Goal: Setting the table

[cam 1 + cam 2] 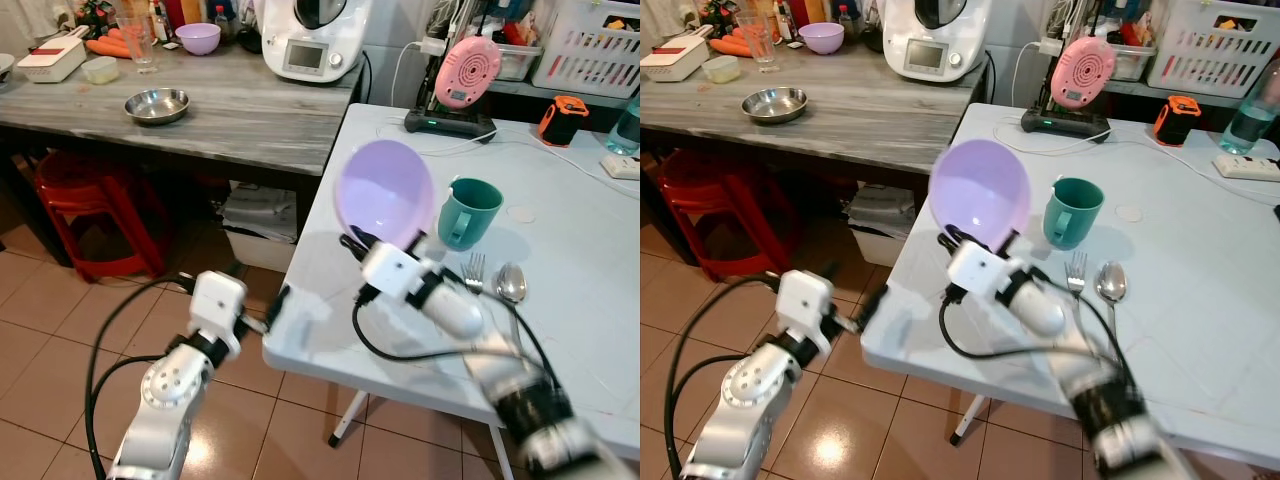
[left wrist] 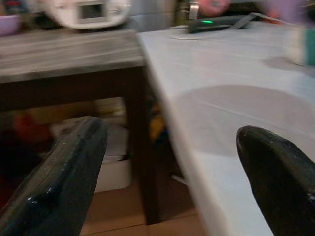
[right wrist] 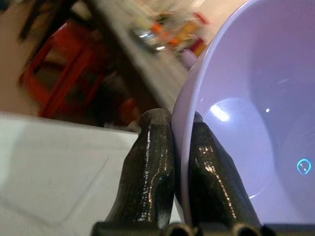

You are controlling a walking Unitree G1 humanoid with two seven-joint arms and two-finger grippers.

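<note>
**Ana:** Holding the lilac bowl (image 1: pixel 385 192) by its rim alone is what worries me. The right gripper (image 3: pixel 181 147) has its two fingers pinching the thin wall, one inside and one outside, and the bowl stands tilted almost on edge in the air.

**Ben:** Where is it relative to the green mug (image 1: pixel 467 212)?

**Ana:** Just beside the mug, on the side nearer the white worktop (image 1: pixel 590 250) edge, and raised above the surface. The fork (image 1: pixel 474 271) and spoon (image 1: pixel 511 283) lie flat just on the near side of the mug.

**Ben:** So what could go wrong?

**Ana:** I'd judge three things. A smooth plastic rim in a narrow pinch may swivel or slip, dropping the bowl. Swinging it down toward the mug could knock the mug over or shove the cutlery. And set too close to the edge, it could tip off onto the tiled floor (image 1: pixel 60 340).

**Ben:** And the other arm?

**Ana:** The left gripper (image 2: pixel 172 162) hangs off the worktop's corner, on the far side of the bowl from the mug, fingers spread wide and holding nothing. It is near the edge, so a careless lift might bump the worktop.
</note>
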